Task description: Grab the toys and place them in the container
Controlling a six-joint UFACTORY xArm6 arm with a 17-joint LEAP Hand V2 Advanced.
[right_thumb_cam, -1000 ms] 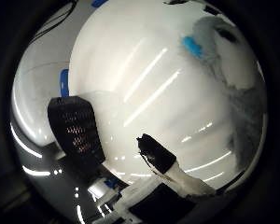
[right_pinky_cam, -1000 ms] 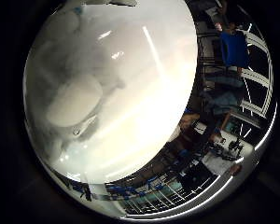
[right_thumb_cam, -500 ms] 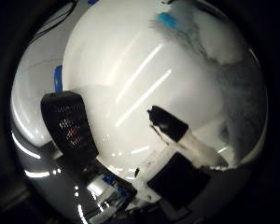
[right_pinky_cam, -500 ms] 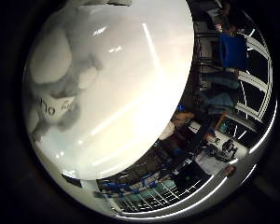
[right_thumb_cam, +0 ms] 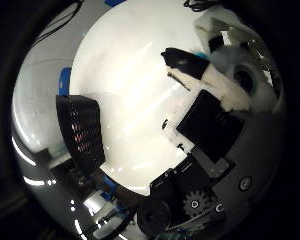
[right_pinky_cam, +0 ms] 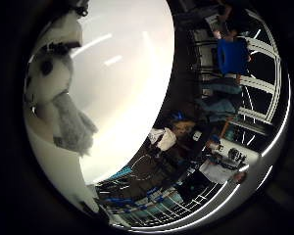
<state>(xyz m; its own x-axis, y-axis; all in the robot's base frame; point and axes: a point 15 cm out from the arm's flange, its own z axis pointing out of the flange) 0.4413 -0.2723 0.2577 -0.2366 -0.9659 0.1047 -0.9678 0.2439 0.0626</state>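
Observation:
A grey and white plush toy (right_pinky_cam: 54, 93) with dark patches fills the edge of the little finger side view, close against my palm, its grey limb dangling over the white table (right_pinky_cam: 132, 73). My hand (right_thumb_cam: 210, 115) is curled round it: a black-tipped finger (right_thumb_cam: 182, 59) bends in across the thumb side view, with the plush (right_thumb_cam: 240, 75) pressed beside it. A black mesh container (right_thumb_cam: 82, 132) stands on the table near its edge, apart from the hand.
Blue chairs stand beyond the table, behind the container. Past the table's edge are the blue chairs (right_pinky_cam: 232, 54), white railings and cluttered desks.
The fingers have curled in far across the thumb side view. The plush now sits closer to the palm. The little finger side view has shifted a little, showing more of the room.

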